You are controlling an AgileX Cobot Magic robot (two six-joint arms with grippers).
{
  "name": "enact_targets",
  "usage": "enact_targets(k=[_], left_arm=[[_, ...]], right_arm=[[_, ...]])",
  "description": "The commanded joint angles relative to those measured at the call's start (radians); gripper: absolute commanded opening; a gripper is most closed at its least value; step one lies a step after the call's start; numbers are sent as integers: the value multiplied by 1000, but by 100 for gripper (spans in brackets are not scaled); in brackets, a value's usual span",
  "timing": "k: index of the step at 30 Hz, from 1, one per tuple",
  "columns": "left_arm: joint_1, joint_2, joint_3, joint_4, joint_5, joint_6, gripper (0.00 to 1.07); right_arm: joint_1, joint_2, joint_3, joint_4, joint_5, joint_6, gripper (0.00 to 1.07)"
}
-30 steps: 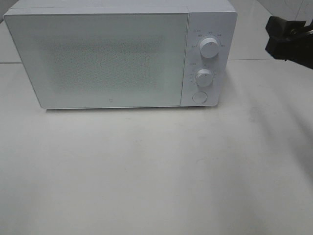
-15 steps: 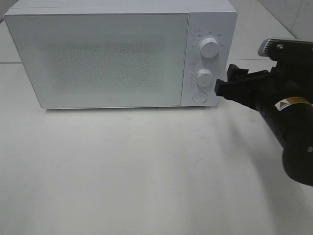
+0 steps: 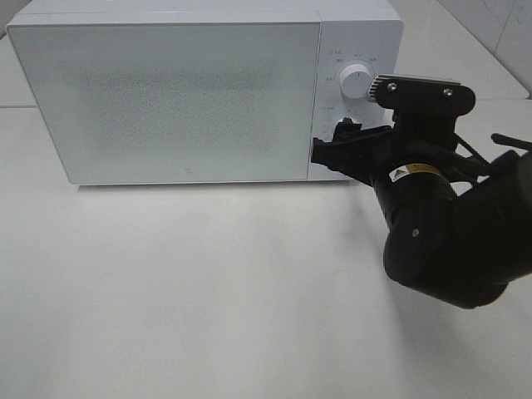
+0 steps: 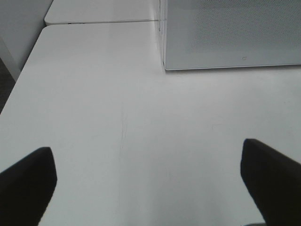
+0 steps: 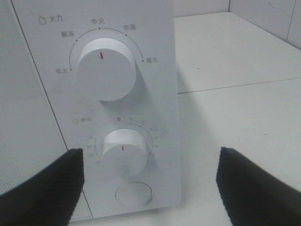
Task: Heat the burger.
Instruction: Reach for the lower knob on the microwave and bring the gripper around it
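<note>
The right gripper has swung in from the right edge to the microwave, and its arm now hides the lower part of the control panel. The left gripper hangs spread wide over the table. The right jaws stand apart, empty, either side of the lower dial and button. Where the burger is cannot be told.

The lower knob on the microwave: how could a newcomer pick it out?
On the white microwave, look at the control strip right of the door. The lower knob sits between a bigger knob and a flat round button; only it is ringed by numbers.
</note>
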Motion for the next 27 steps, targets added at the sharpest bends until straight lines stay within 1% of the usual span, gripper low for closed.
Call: enact_targets(k=[1,8,9,15,20,27], left_arm=[[0,-23,4,-5,2,-4,100],[0,-23,4,-5,2,-4,100],[0,-23,4,-5,2,-4,100],[0,-23,4,-5,2,-4,100],[0,-23,4,-5,2,-4,100],[0,-23,4,-5,2,-4,100]], right_arm=[[0,51,-58,-16,-85,-17,76],[-9,112,-104,-61,-89,13,76],[-24,132,-116,-84,-74,39,76],[-64,155,-146,-118,-58,47,76],[-92,187,-176,-124,-49,66,76],[-93,224,-207,-119,-49,68,76]])
